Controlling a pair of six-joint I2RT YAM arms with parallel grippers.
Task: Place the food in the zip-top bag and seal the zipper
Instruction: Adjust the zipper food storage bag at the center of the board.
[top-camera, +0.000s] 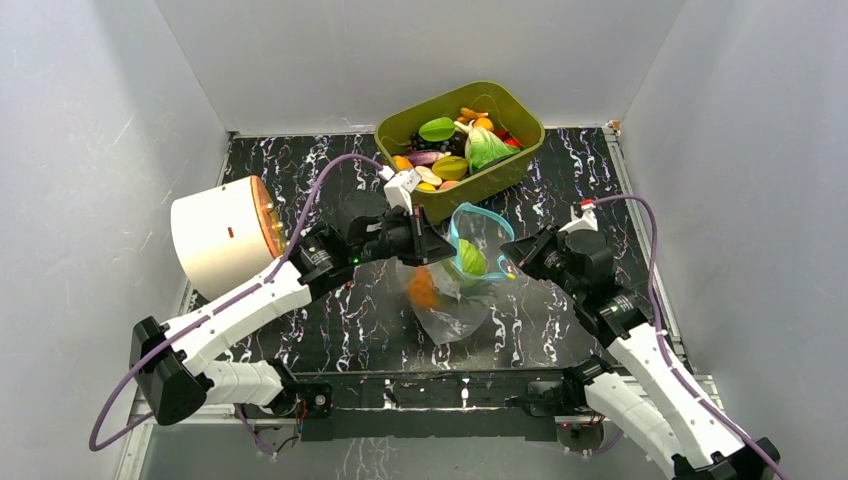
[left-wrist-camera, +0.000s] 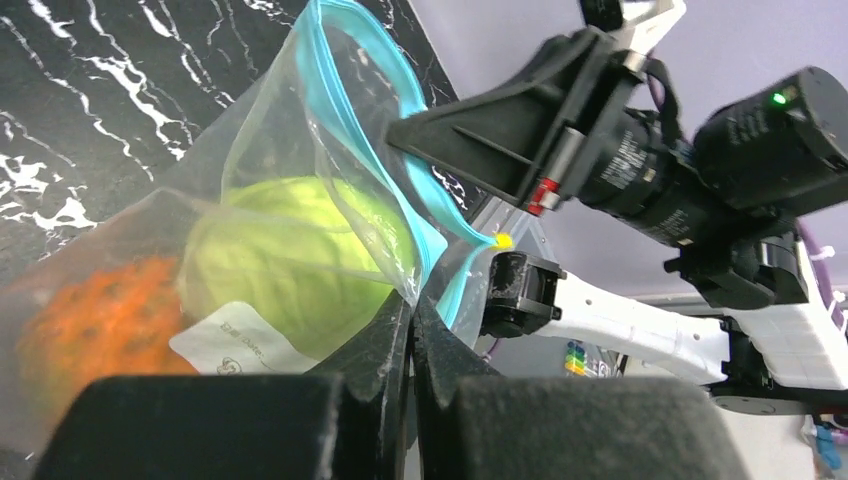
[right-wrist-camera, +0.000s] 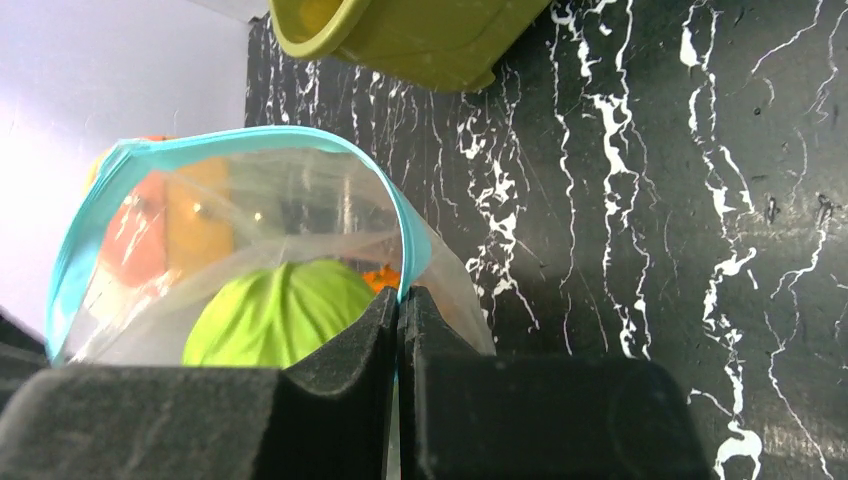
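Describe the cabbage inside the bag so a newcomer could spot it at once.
Start at the black marble table; near its middle is a clear, blue-rimmed bag. Inside it, the cabbage is the round pale-green ball, the only green thing there, beside the orange fruit.

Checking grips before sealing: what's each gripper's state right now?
Left gripper: shut on the clear crinkly plastic zip-top bag, at its light-blue zipper strip.
Right gripper: shut on the same strip, opposite side of the bag's mouth.

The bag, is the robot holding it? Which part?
Yes. The left end effector and the right end effector each pinch the blue rim of the bag, on opposite sides.
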